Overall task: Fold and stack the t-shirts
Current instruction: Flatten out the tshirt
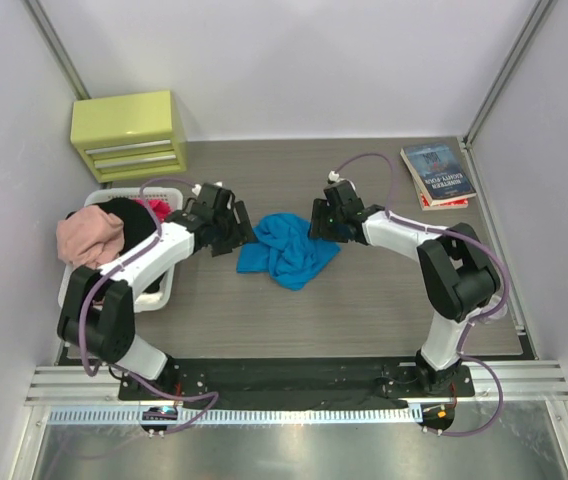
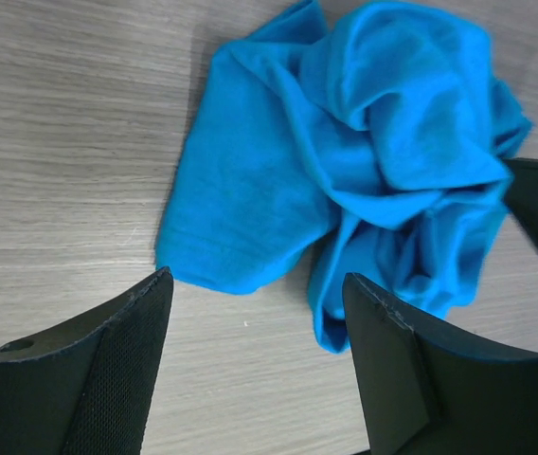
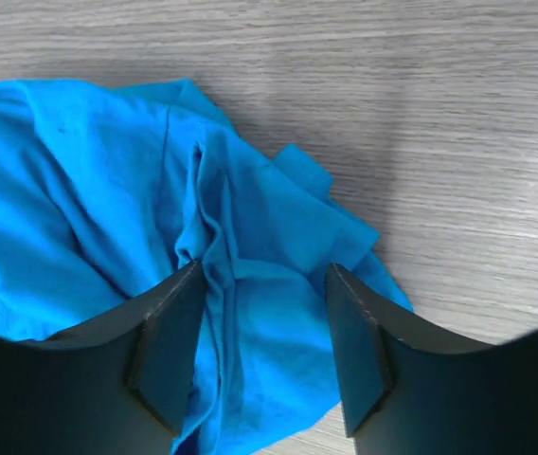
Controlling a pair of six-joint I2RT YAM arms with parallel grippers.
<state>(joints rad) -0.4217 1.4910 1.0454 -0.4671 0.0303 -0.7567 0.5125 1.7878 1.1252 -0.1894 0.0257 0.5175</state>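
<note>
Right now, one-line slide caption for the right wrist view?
Open right gripper above a crumpled bright turquoise-blue cloth t-shirt on the grey wood-grain table.

One turquoise t-shirt (image 1: 286, 250); one basket (image 1: 92, 200), perhaps three shirts (image 1: 89, 238) inside; two books (image 1: 437, 175); one drawer unit (image 1: 129, 135).

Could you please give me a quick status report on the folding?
Left gripper open, at edge of blue t-shirt. Right gripper open, straddling a fold. Shirt crumpled, mid-table. Books and basket off to the sides.
</note>
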